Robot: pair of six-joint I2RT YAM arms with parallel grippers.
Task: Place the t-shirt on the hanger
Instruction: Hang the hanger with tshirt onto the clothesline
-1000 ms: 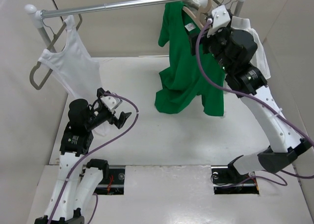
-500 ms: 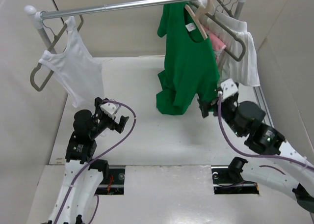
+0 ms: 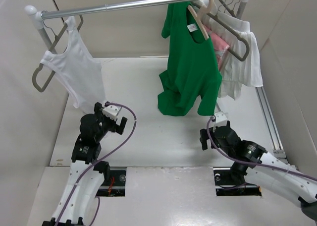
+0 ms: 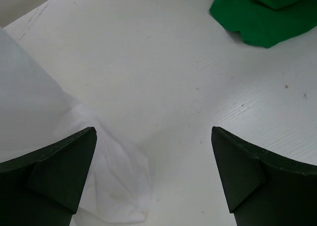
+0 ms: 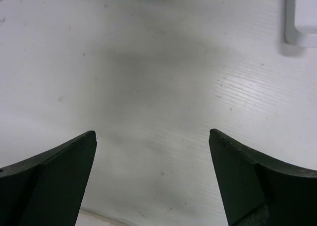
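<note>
Top cam first: we've got the t-shirt (image 3: 190, 62) hanging on the hanger (image 3: 200, 19), which is hooked over the rail (image 3: 124, 5), and its lower end is bunched up on the table (image 3: 148, 141). A white tank top (image 3: 74, 72) hangs at the rail's left end. Both arms sit low. The left gripper (image 3: 119, 123) is close to the tank top's hem, and the right gripper (image 3: 203, 138) is in front of the shirt, not holding it.

Left wrist cam: fingers spread wide with nothing between them, tank top cloth underneath, and a green corner further off.

Right wrist cam: fingers spread wide too, and we only see table under them.
</note>
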